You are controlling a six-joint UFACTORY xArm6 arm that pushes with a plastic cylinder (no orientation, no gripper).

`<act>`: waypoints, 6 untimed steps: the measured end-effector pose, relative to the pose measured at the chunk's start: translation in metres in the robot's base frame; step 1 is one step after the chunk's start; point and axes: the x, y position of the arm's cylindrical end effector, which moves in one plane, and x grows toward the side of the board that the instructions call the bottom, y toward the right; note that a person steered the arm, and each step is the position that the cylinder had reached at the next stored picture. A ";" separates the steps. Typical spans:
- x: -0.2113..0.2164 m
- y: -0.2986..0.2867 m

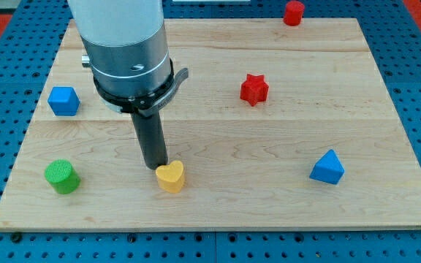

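Note:
My tip point(154, 166) rests on the wooden board point(218, 197) at the lower middle-left, right against the upper left side of a yellow heart-shaped block point(171, 177). A green cylinder point(62, 176) lies to the view's left of the tip. A blue cube point(63, 101) sits higher up on the left. A red star-shaped block point(253, 89) lies up and to the right of the tip. A blue triangular block point(328, 168) sits at the right. A red cylinder-like block point(293, 12) stands at the board's top edge.
The arm's grey and white body point(126, 51) rises over the upper left of the board and hides what lies behind it. Blue perforated table surface point(6, 88) surrounds the board on all sides.

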 end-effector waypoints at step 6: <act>-0.043 0.015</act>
